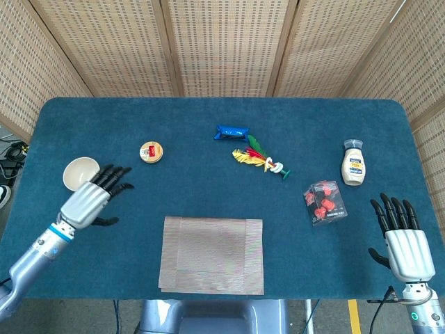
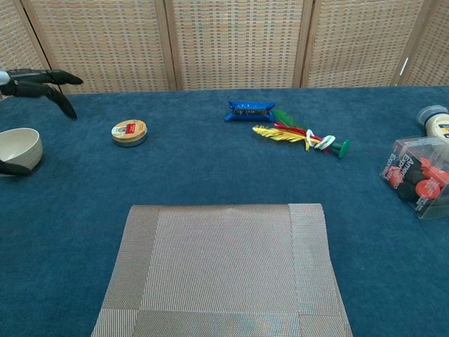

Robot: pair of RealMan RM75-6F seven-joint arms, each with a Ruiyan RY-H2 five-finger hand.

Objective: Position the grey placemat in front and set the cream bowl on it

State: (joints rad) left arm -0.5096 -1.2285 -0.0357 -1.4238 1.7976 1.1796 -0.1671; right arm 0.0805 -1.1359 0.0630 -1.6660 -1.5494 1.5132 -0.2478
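Observation:
The grey placemat (image 1: 212, 254) lies flat at the front middle of the table, also filling the bottom of the chest view as the placemat (image 2: 224, 270). The cream bowl (image 1: 79, 172) stands upright at the far left, and shows as the bowl (image 2: 19, 149) at the left edge of the chest view. My left hand (image 1: 90, 198) is open, fingers spread, just right of and nearer than the bowl, not touching it. Its fingertips (image 2: 49, 81) show at the upper left. My right hand (image 1: 403, 243) hovers open over the front right corner, holding nothing.
On the blue table (image 1: 174, 125) sit a round tin (image 1: 151, 152), a blue packet (image 1: 232, 132), a feathered shuttlecock toy (image 1: 261, 158), a clear box of red pieces (image 1: 325, 202) and a mayonnaise bottle (image 1: 354, 163). Wicker screens stand behind.

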